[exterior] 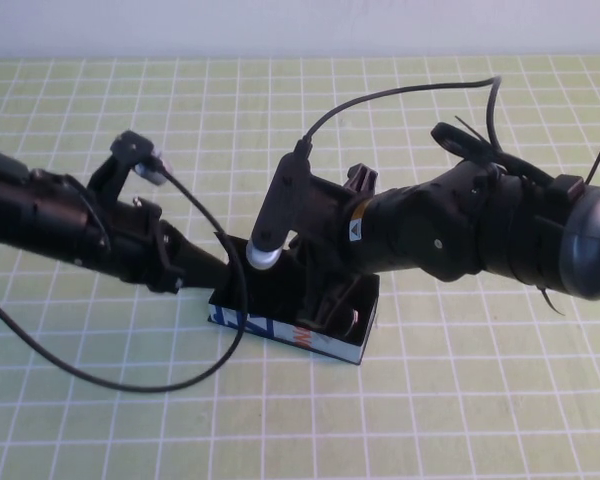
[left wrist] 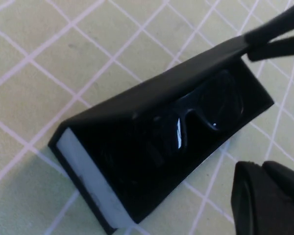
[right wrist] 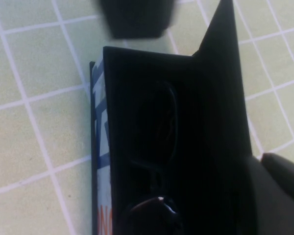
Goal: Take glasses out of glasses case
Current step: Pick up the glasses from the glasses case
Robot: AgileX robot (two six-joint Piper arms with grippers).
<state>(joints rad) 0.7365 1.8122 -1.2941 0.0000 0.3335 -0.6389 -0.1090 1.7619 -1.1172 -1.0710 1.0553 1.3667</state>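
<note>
Black glasses [left wrist: 201,115] lie inside the open glasses case [exterior: 280,328] on the gridded surface [exterior: 480,400]. My left hand [exterior: 220,270] is at the case's lid end, my right hand [exterior: 325,305] above its interior; I cannot tell either's grip. Next: lower, pinch the frame.

The case [exterior: 285,330] is matte black on its lid and inside, with a white side printed in blue and a red-orange mark (the end wall is plain white in the left wrist view). The glasses [left wrist: 196,117] are glossy black with dark lenses. The mat [exterior: 460,400] is pale yellow-green with a white grid. Both arms are black, each trailing a black cable.
</note>
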